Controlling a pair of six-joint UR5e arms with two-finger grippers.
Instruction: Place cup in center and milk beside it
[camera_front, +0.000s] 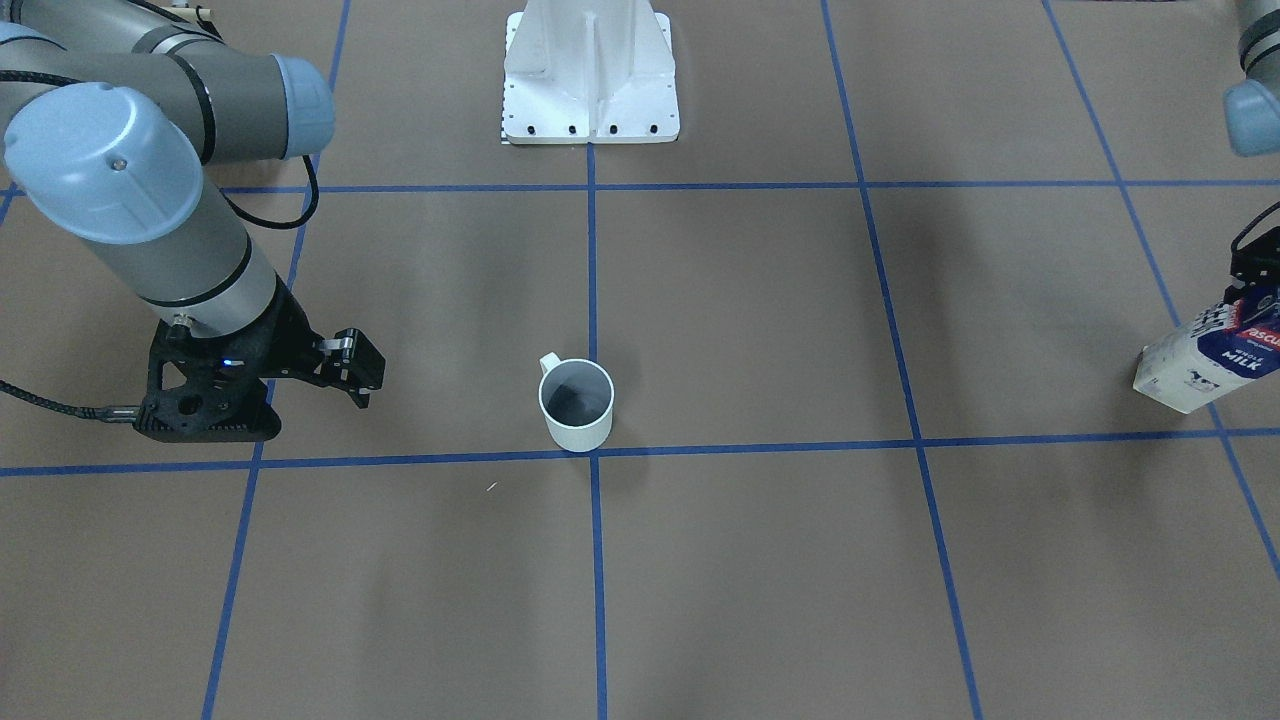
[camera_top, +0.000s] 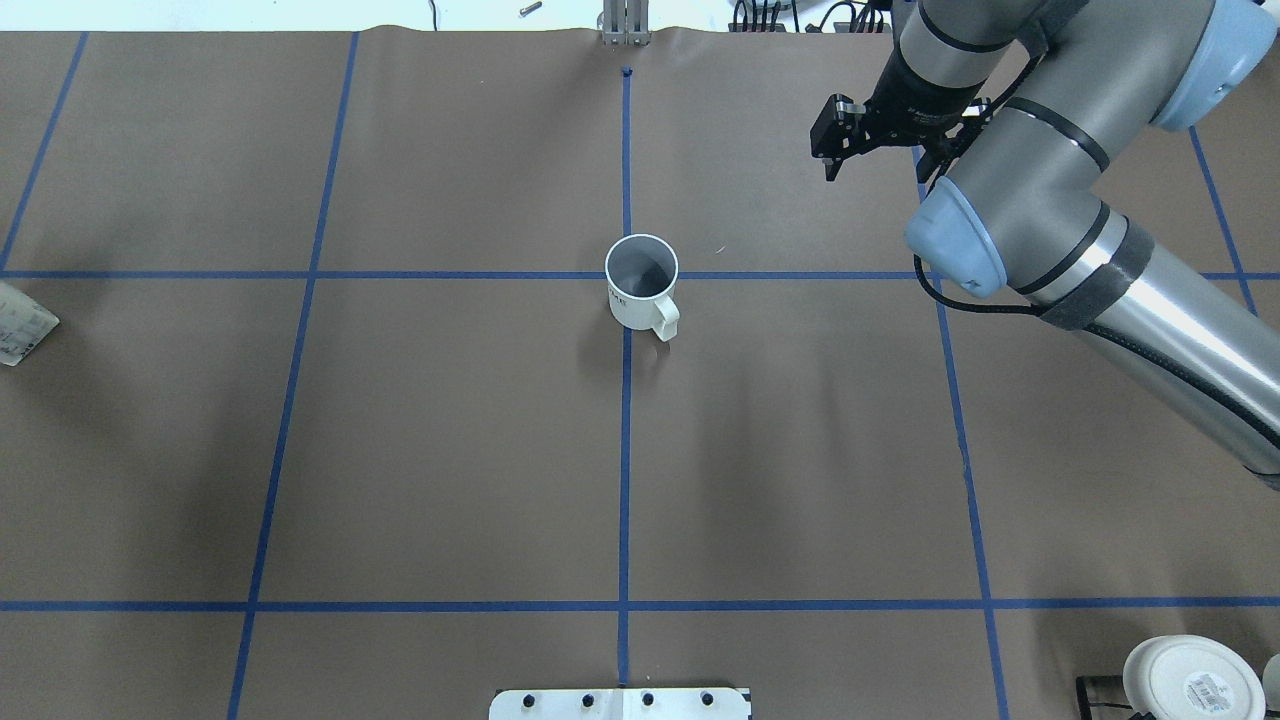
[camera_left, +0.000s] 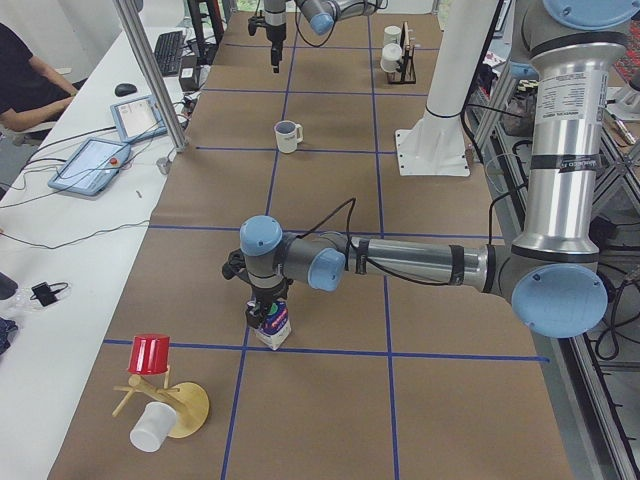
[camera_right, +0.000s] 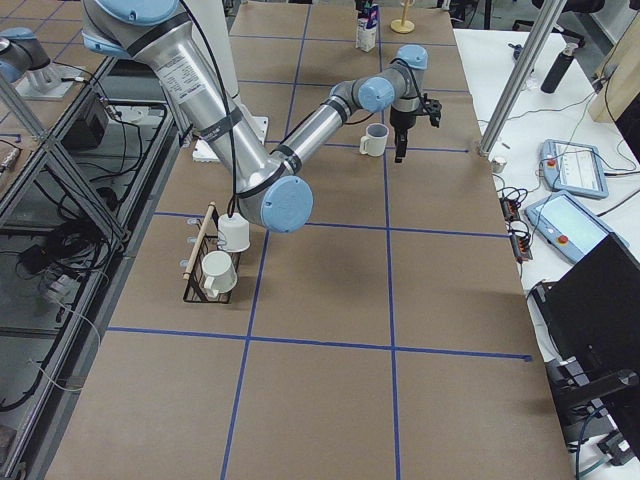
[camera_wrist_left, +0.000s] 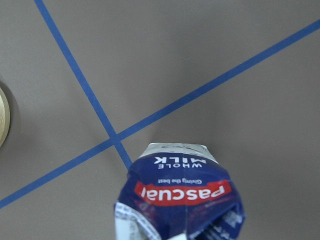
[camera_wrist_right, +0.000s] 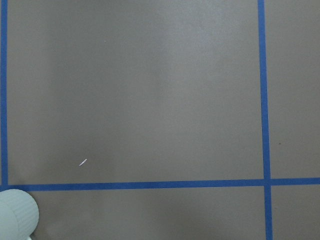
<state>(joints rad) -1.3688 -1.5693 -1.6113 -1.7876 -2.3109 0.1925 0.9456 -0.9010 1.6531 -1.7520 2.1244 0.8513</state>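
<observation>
The cup (camera_front: 576, 405) stands upright on the center (camera_front: 594, 452), the middle crossing of blue tape, with its handle towards the robot base; it also shows in the overhead view (camera_top: 642, 290). My right gripper (camera_front: 358, 388) hangs low beside it, well apart, and looks open and empty; it also shows in the overhead view (camera_top: 830, 160). My left gripper (camera_front: 1248, 290) is open around the top of the milk (camera_front: 1210, 352), which is tilted at a far tape crossing. The milk fills the lower left wrist view (camera_wrist_left: 180, 200) and shows in the exterior left view (camera_left: 273, 325).
The white robot base (camera_front: 590, 80) stands behind the cup. A wooden stand with a red cup (camera_left: 150, 355) and a white cup (camera_left: 150, 430) is near the milk. A rack with white mugs (camera_right: 215, 260) is at the robot's right end. Tablets (camera_left: 95, 165) lie on the operators' table.
</observation>
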